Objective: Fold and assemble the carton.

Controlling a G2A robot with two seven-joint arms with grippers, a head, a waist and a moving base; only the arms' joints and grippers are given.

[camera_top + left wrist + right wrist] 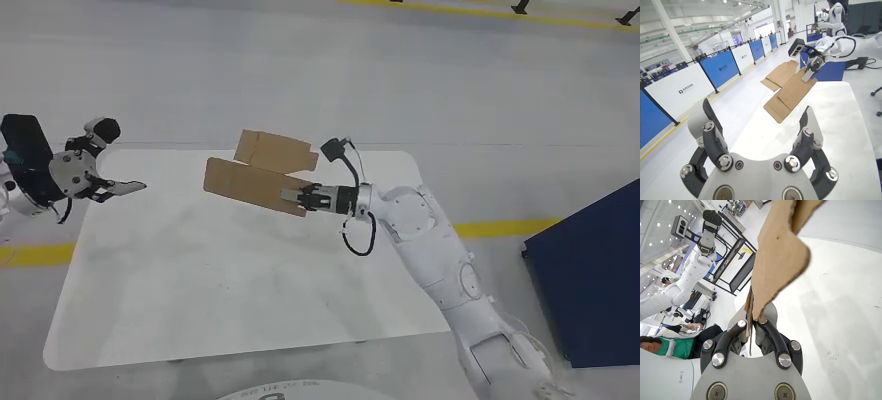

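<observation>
right wrist view: fingers (771,311) clamp carton (780,262)

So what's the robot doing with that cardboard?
The robot's right hand is pinching one edge of a flat cardboard carton and holding it up over the far side of the white table. Its left hand is open and empty, off at the table's other side and apart from the carton. The carton is not yet folded into a box.
</observation>
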